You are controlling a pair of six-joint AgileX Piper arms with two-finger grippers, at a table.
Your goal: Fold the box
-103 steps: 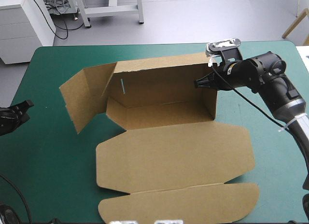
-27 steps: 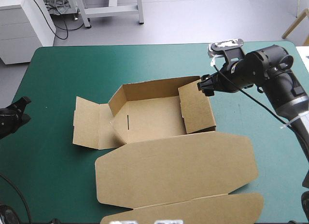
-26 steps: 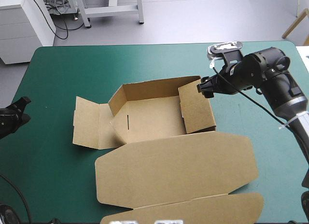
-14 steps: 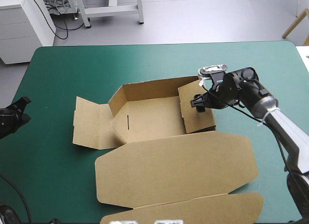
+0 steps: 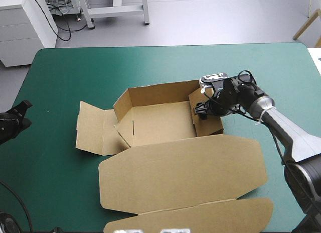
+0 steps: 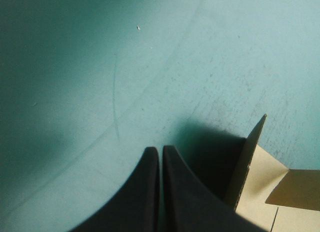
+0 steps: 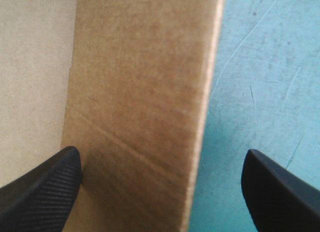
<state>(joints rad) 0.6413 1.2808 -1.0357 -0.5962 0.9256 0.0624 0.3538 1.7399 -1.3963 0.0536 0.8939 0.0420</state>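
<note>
Half-formed, the brown box (image 5: 160, 123) sits at the middle of the teal-green tabletop (image 5: 75, 67). Its nearest flap runs down to the high view's bottom edge, where part of it is cut off. The right wall (image 5: 213, 125) is partly hidden behind the right claw (image 5: 200, 110), and from above it cannot be told whether the black fingers touch the board. The right wrist view shows only a strip of that wall. Its top edge stands between the two fingertips, with the tray floor on one side and bare cover on the other.

The far wall (image 5: 160, 91) and the right wall stand raised around the tray floor, which has a short slot near its left end. The left end panels lie spread outward on the cover. The broad lid (image 5: 180, 170) lies flat toward the near edge, with a crease marking off its tuck flap.

The right claw is spread wide, straddling the right wall's upper edge. The left claw (image 5: 20, 117) hangs at the tabletop's left edge, well apart from the box and mostly out of the high view. Its own view shows its fingers pressed together over bare cover, holding nothing, with one corner of board ahead and to the side.
</note>
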